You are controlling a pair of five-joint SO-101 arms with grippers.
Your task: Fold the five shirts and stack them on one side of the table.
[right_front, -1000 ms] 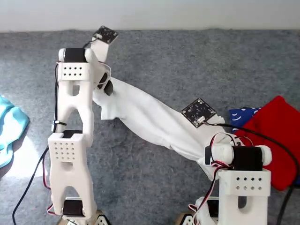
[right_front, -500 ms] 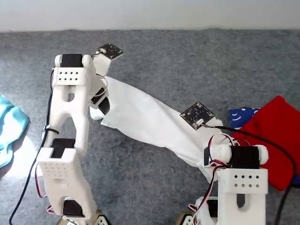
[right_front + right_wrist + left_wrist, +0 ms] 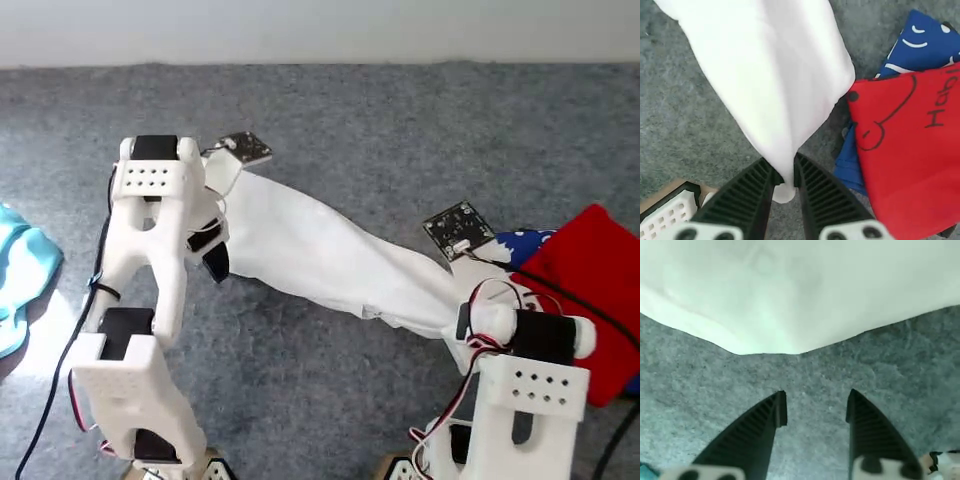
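Grey worktop [image 3: 400, 120] with a white shirt [image 3: 320, 255] drawn out diagonally across its middle.
Its end beside the red shirt [image 3: 590, 290] is clamped in the right gripper [image 3: 784, 180], probably to keep it taut. The left gripper [image 3: 815, 410], jaws apart and empty, hovers just off the opposite edge.

Overhead camera; 2 wrist cameras near shirt [image 3: 320, 255].

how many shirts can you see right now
4. A white shirt stretched across the middle, a red shirt at the right edge lying on a blue shirt, and a turquoise shirt at the left edge. A fifth may be hidden.
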